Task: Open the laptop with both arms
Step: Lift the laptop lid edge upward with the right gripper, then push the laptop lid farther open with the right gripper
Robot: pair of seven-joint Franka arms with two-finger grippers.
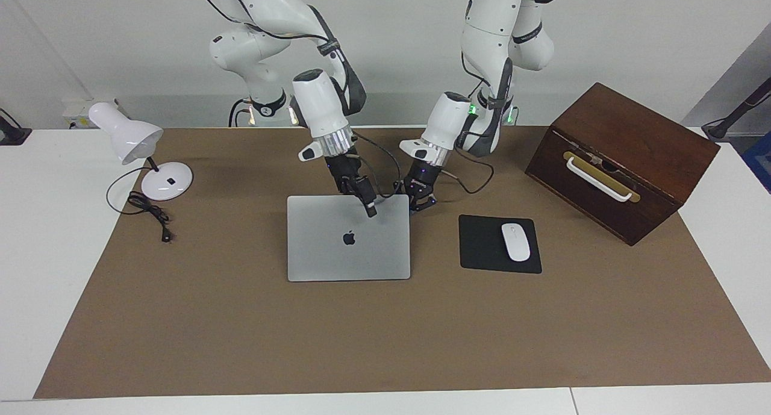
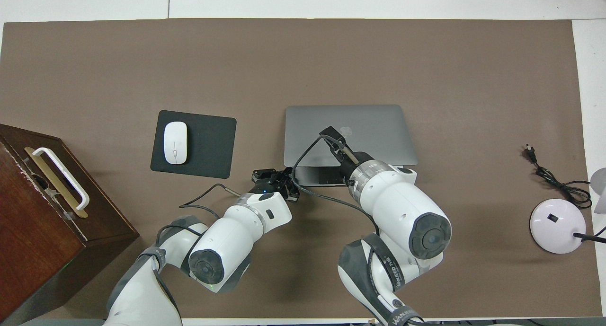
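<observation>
silver laptop (image 1: pixel 348 246) lid raised, seemingly on right end effector (image 1: pixel 371 211).

A robotics lab: two arms (image 1: pixel 313 102) at a papered table (image 1: pixel 241 318).

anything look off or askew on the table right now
Mostly tidy. The wooden box at the left arm's end sits turned at an angle to the table edge, and the lamp's unplugged cord lies loose on the mat. The laptop lies square, its lid raised slightly at the robots' edge.
</observation>
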